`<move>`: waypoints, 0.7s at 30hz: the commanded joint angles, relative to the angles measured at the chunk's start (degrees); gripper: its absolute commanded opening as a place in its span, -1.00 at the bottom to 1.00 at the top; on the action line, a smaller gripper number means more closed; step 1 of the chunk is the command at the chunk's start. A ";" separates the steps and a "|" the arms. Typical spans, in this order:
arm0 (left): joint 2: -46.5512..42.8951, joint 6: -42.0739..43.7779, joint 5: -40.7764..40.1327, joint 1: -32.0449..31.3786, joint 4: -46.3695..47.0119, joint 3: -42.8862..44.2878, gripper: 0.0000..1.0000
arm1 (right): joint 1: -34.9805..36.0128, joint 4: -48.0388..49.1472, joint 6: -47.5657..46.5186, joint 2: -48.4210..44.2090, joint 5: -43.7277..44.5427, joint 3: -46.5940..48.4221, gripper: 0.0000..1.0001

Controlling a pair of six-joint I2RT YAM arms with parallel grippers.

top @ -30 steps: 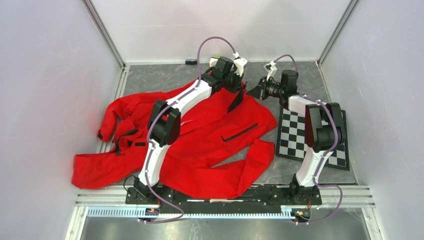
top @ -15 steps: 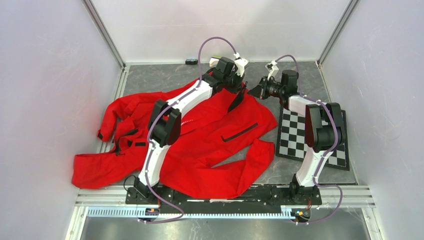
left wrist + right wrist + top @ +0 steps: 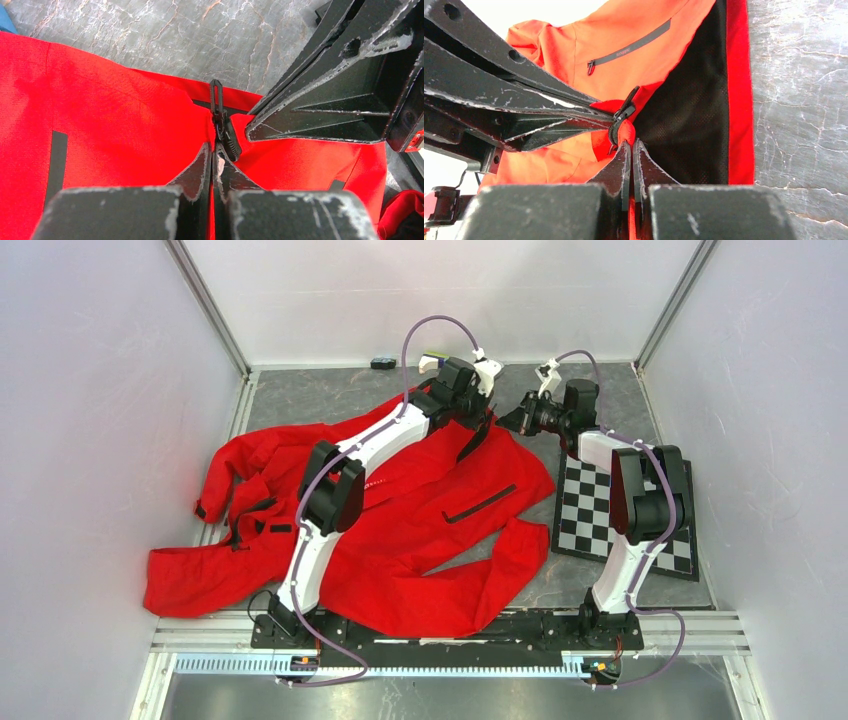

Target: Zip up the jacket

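**Overhead view.** A grey, marble-patterned surface (image 3: 320, 400) forms the floor of a booth closed on three sides by plain white walls (image 3: 90, 390), with metal posts (image 3: 205, 305) in the two far corners. A metal rail (image 3: 200, 635) runs along the near edge, where I see both arm bases bolted. A checkerboard (image 3: 600, 510) lies flat on the right part of the surface, partly under the right arm. A small dark object (image 3: 381, 363) sits at the far edge by the back wall, too small for me to identify.

The jacket (image 3: 400, 540) lies spread front up over the left and middle of the surface. One sleeve (image 3: 200, 580) reaches across the left edge track and the other is bent toward the near rail. A black pocket strip (image 3: 480, 503) slants across its right half. At the far end a flap lies folded over, showing dark lining (image 3: 694, 100).

**Wrist views.** Both arms reach to that far end and meet at the zipper. The left tool (image 3: 213, 150) is closed, its tips pinching the jacket just below the slider (image 3: 226, 137), whose pull tab (image 3: 216, 97) points toward bare surface. The right tool (image 3: 632, 147) is closed too, clamped on red fabric just beside the slider.
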 commanded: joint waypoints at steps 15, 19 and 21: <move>-3.90 2.32 0.07 -0.87 1.25 -1.96 -0.96 | -2.50 8.36 7.97 1.02 6.24 0.06 -0.99; -3.73 1.75 0.93 -0.83 1.23 -1.83 -0.95 | -2.34 10.54 9.50 1.39 7.27 0.08 -0.99; -3.26 1.11 2.26 -0.83 0.97 -1.12 -0.96 | -2.42 13.12 11.43 1.72 6.96 -0.40 -0.99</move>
